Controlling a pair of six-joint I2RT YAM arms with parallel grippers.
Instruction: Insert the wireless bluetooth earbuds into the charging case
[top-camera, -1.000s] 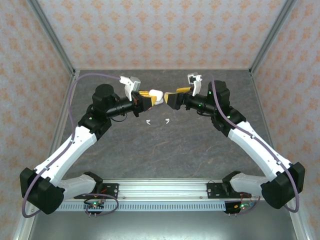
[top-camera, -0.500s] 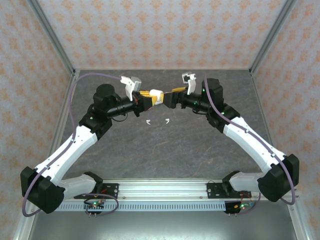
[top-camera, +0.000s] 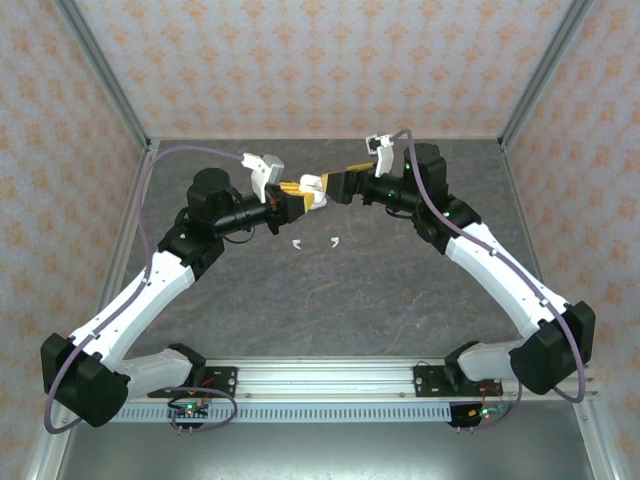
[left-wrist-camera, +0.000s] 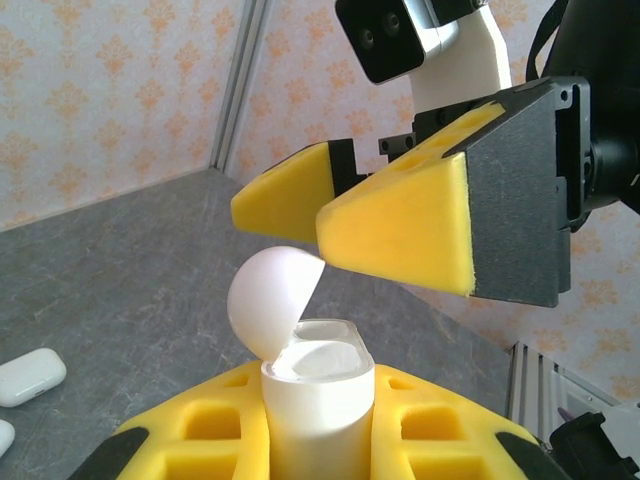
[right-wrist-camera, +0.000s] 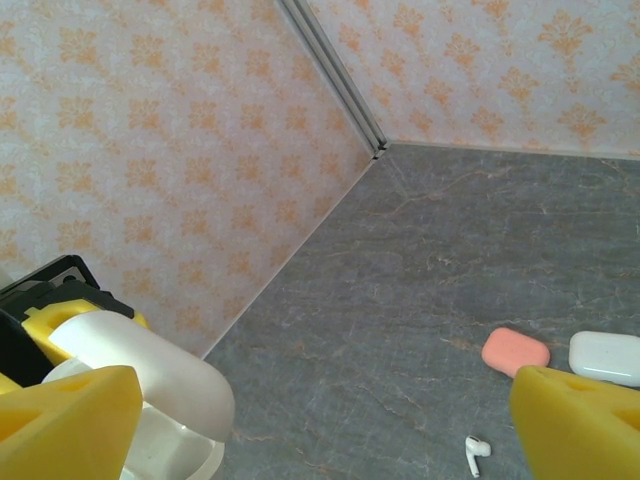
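While our left fingers (left-wrist-camera: 440, 435) clamp the open charging case (left-wrist-camera: 318, 400), our right fingers (left-wrist-camera: 400, 235) gape at its 3 o'clock. Two earbuds (top-camera: 297, 243) lie at 6 o'clock.

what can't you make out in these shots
- Left wrist view: inside of the open charging case, held by the left hand; its rim hides the wells.
- Top view: two earbuds on the table; too small to tell how they lie.
- Right wrist view: the white case, cut off by the frame edge and a finger of the right hand.
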